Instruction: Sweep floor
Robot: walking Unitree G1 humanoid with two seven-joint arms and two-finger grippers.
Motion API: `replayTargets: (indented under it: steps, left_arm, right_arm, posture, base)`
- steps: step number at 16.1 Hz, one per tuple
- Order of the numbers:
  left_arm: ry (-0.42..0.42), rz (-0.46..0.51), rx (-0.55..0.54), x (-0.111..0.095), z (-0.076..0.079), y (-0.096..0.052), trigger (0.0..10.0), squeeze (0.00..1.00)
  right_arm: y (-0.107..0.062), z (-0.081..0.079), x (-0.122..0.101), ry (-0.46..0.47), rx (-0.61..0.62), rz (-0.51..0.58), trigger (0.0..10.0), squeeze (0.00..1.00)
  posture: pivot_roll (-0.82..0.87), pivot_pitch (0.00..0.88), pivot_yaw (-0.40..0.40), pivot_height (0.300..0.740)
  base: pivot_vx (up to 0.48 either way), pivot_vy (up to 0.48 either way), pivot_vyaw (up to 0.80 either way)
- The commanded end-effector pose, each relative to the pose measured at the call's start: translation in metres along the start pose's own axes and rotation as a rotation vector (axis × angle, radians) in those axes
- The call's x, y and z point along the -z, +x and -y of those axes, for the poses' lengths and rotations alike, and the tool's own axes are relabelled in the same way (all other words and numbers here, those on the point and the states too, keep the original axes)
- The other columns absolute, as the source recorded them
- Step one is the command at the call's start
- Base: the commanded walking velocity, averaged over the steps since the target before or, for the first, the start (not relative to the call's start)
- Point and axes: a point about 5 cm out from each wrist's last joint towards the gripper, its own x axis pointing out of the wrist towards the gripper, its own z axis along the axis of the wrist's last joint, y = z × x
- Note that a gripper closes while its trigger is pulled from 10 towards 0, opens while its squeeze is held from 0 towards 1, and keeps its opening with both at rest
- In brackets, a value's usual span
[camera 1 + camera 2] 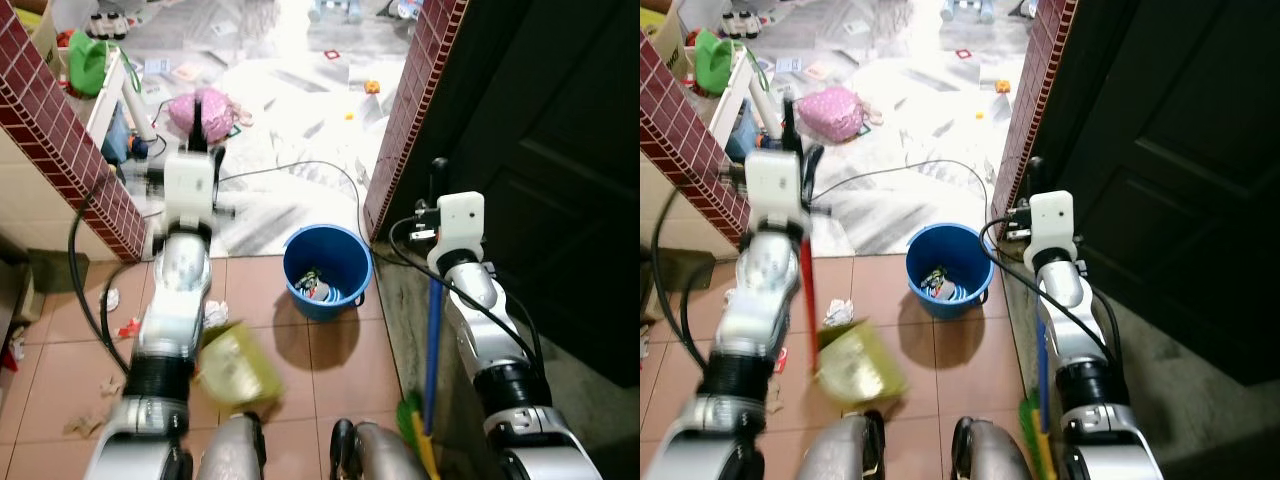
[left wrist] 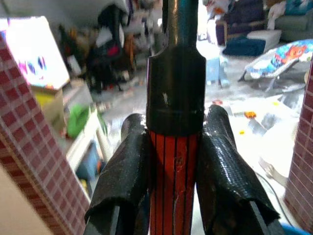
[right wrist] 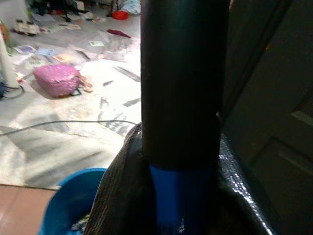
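My left gripper is shut on the red handle of a yellow-green dustpan, which hangs just above the tiled floor by my feet. Its black fingers press both sides of the handle below its black cap. My right gripper is shut on a broom's blue handle, just under its black grip. The broom stands upright at my right side, green and yellow bristles on the floor. Paper scraps and crumbs lie on the terracotta tiles to the left.
A blue bucket holding rubbish stands ahead in the doorway. Red brick walls flank it on the left and right. A dark door is close on my right. A black cable and a pink bag lie beyond.
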Motion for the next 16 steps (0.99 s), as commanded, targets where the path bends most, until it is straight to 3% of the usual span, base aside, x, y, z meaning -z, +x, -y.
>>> replayTargets:
  steps: [1, 7, 13, 15, 16]
  left_arm:
    - [-0.022, 0.028, -0.030, -0.008, -0.003, -0.002, 10.0, 0.00]
    - [-0.033, -0.021, -0.041, 0.001, -0.007, -0.034, 10.0, 0.00]
    - [-0.034, 0.013, -0.029, -0.009, -0.003, -0.043, 10.0, 0.00]
    - [-0.036, 0.003, 0.000, -0.012, -0.001, -0.045, 10.0, 0.00]
    - [-0.050, -0.025, 0.067, -0.015, 0.005, -0.049, 10.0, 0.00]
  right_arm:
    - [-0.001, -0.004, -0.011, 0.034, -0.017, 0.063, 10.0, 0.00]
    - [0.000, -0.018, -0.021, 0.055, -0.092, 0.106, 10.0, 0.00]
    - [0.001, -0.020, -0.024, 0.057, -0.109, 0.119, 10.0, 0.00]
    - [0.003, -0.020, -0.029, 0.036, -0.108, 0.144, 10.0, 0.00]
    - [0.005, -0.019, -0.032, 0.019, -0.100, 0.156, 10.0, 0.00]
  posture:
    - [-0.02, 0.158, -0.023, 0.740]
    - [0.00, 0.171, -0.023, 0.740]
    - [0.01, 0.172, -0.028, 0.740]
    - [0.03, 0.168, -0.031, 0.740]
    - [0.05, 0.166, -0.041, 0.740]
  base:
    - [0.000, 0.000, 0.00]
    - [0.000, 0.340, 0.00]
    - [0.000, 0.480, 0.00]
    - [0.000, 0.480, 0.00]
    - [0.000, 0.480, 0.00]
